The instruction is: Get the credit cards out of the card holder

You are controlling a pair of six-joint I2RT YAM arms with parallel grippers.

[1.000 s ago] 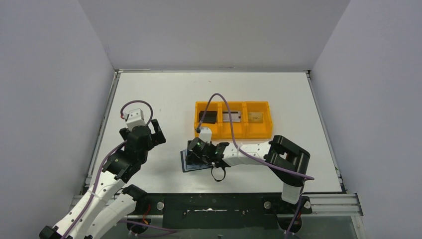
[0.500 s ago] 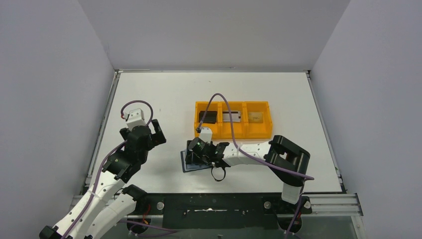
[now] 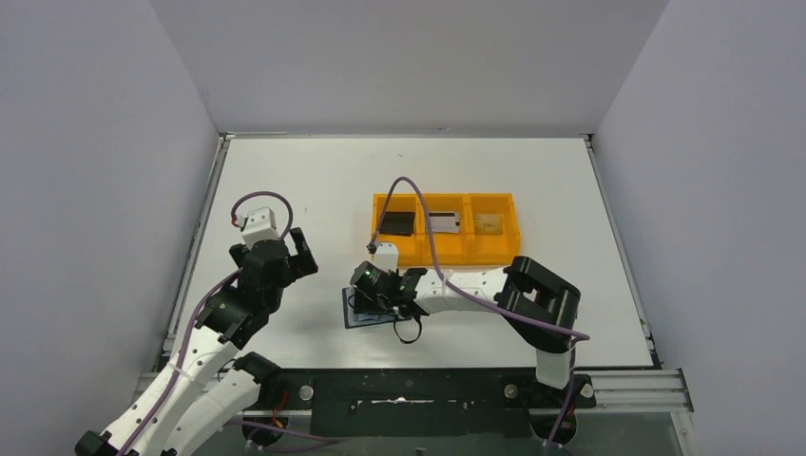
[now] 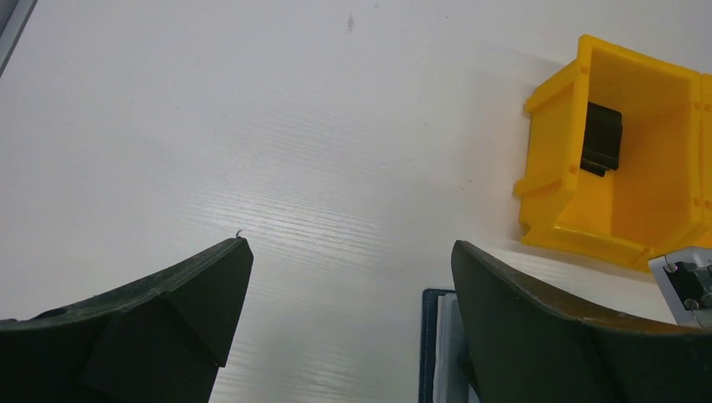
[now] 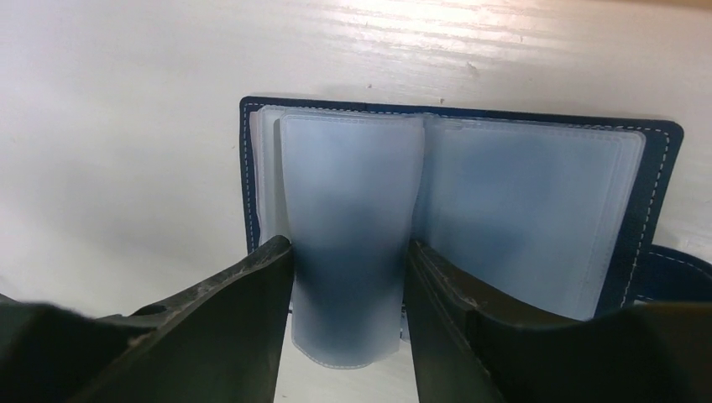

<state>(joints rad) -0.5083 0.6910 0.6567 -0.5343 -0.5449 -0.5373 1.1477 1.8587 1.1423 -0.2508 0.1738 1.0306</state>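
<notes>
Change: the right arm has slid a little toward the left edge of the white desk [image 3: 314,180]. The dark navy bifold card holder [image 5: 663,168] under it has shifted the same way. The left arm has not moved.
Right jaws: the right gripper [image 5: 348,248] is clamped partway on one translucent plastic sleeve [image 5: 353,185], which bows up between its two black fingers.
Left jaws: the left gripper [image 4: 350,248] hangs with its jaws wide apart over bare desk, holding nothing.
Card holder: it lies open near the desk's near edge, just in front of the left end of the orange three-compartment plastic tray [image 3: 475,255].
Credit cards: a flat black card [image 4: 601,138] sits in the tray's left compartment, a silver-grey card [image 3: 443,222] in the middle one and a gold-tan card [image 3: 489,224] in the right one.
Meaning: this is probably a last leaf through the sleeves, and the task looks nearly or fully done.
Right wrist only: the sleeves in sight look empty, and a small closing tab [image 5: 672,281] juts from the holder's edge. In the top view the arm hides both.
Top only: all three cards show at once. The left wrist view catches only the black one and a corner of the holder.
</notes>
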